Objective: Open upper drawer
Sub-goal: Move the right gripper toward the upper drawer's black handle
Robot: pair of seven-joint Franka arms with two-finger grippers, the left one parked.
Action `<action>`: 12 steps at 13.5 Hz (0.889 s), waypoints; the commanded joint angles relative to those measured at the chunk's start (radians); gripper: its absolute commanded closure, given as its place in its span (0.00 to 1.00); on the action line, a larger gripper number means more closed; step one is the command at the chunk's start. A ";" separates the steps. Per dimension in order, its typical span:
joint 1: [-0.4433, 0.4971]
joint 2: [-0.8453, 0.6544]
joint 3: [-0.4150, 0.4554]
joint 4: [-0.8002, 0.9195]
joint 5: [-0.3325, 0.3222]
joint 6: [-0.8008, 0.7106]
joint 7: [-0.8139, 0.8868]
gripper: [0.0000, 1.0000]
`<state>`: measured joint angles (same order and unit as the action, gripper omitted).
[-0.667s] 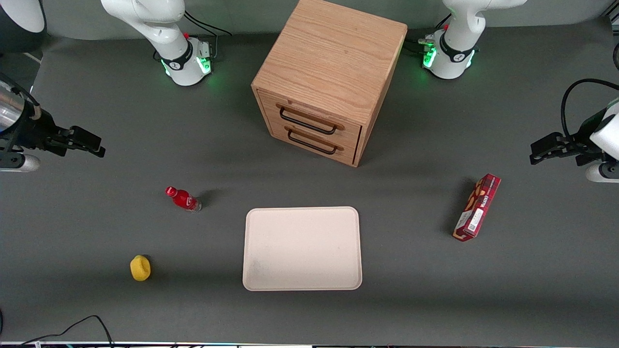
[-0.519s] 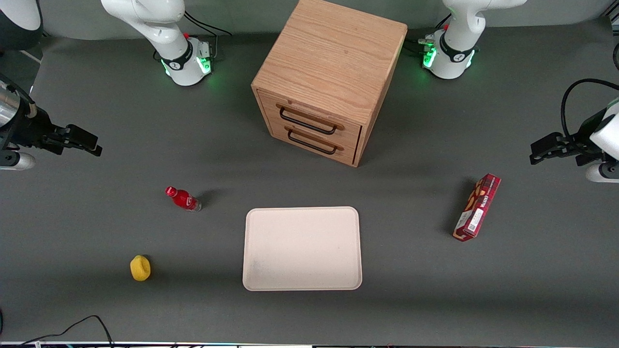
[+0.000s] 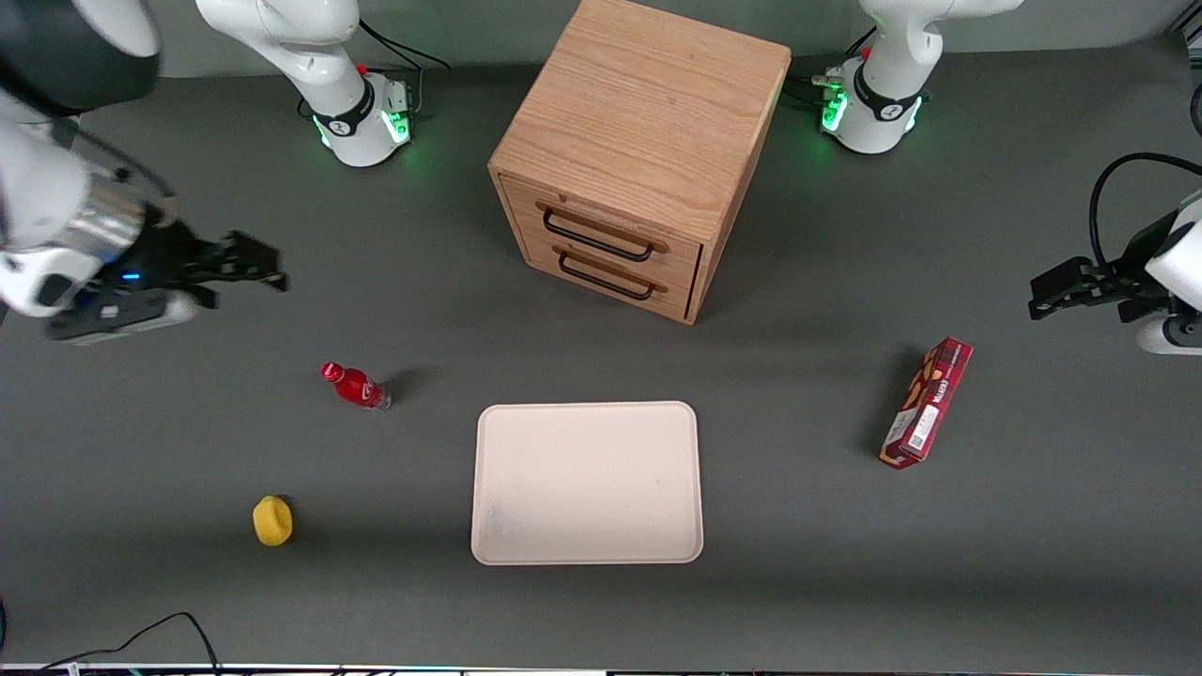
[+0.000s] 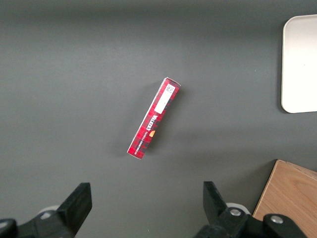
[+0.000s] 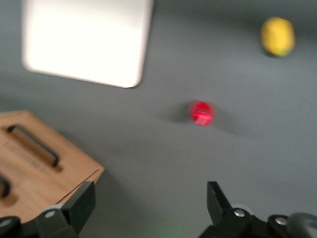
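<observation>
The oak cabinet stands at the middle of the table, farther from the front camera than the tray. The upper drawer is shut, its black bar handle just above the lower drawer's handle. My gripper is open and empty, hovering above the table toward the working arm's end, well apart from the cabinet and about level with the drawers. In the right wrist view its fingers stand wide apart over bare table, with the cabinet's front and both handles beside them.
A red bottle stands nearer the front camera than my gripper, and a yellow fruit nearer still. A white tray lies in front of the cabinet. A red box lies toward the parked arm's end.
My gripper has swung in from the table's end toward the cabinet, staying open. The drawers and the loose objects have not moved.
</observation>
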<state>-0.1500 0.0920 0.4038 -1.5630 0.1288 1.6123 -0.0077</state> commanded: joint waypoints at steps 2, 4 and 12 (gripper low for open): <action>0.093 0.181 0.157 0.159 0.000 0.018 -0.031 0.00; 0.189 0.271 0.165 0.195 0.000 0.038 -0.108 0.00; 0.268 0.413 0.303 0.152 -0.124 0.169 -0.168 0.00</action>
<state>0.1228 0.4704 0.6849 -1.4149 0.0421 1.7747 -0.1188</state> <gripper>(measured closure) 0.000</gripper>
